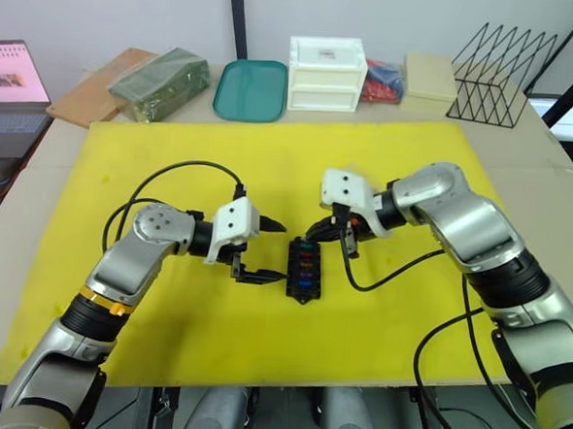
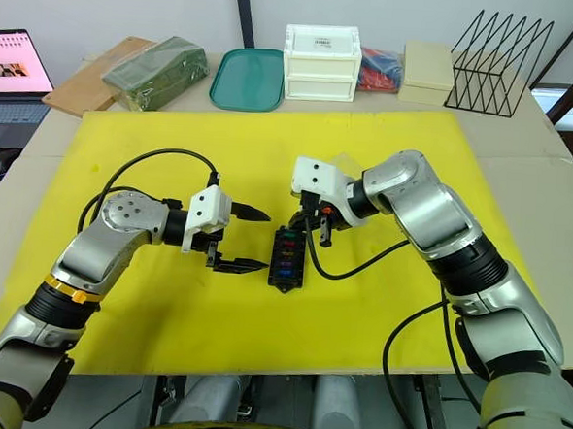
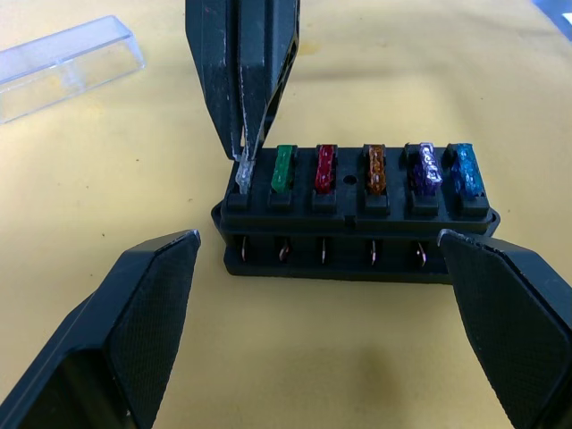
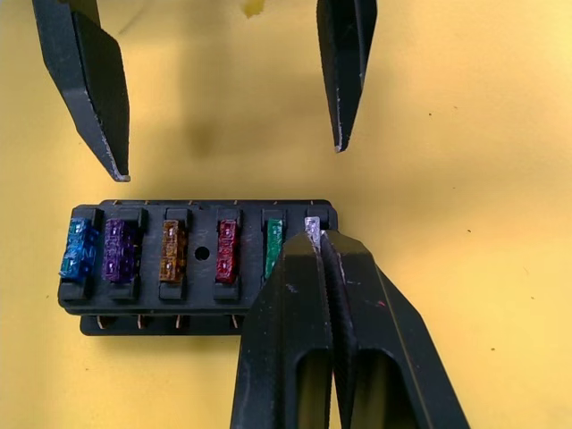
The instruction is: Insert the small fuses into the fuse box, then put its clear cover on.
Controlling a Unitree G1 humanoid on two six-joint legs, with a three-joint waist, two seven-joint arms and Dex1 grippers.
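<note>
The black fuse box [image 1: 303,270] lies on the yellow mat between both arms. Green, red, amber, purple and blue small fuses [image 3: 374,170] stand in its slots. My right gripper [image 4: 320,239] is shut on a clear fuse [image 3: 243,173], which sits at the end slot beside the green one. My left gripper [image 1: 284,250] is open, one finger on each side of the box's long side, touching nothing. On the mat beyond the box, the clear cover [image 3: 63,63] lies apart from it.
Along the table's back edge stand a white drawer box [image 1: 326,73], a green tray [image 1: 250,89], a green package [image 1: 158,85], a beige box [image 1: 429,77] and a black wire rack [image 1: 499,77]. A laptop [image 1: 7,90] sits at far left.
</note>
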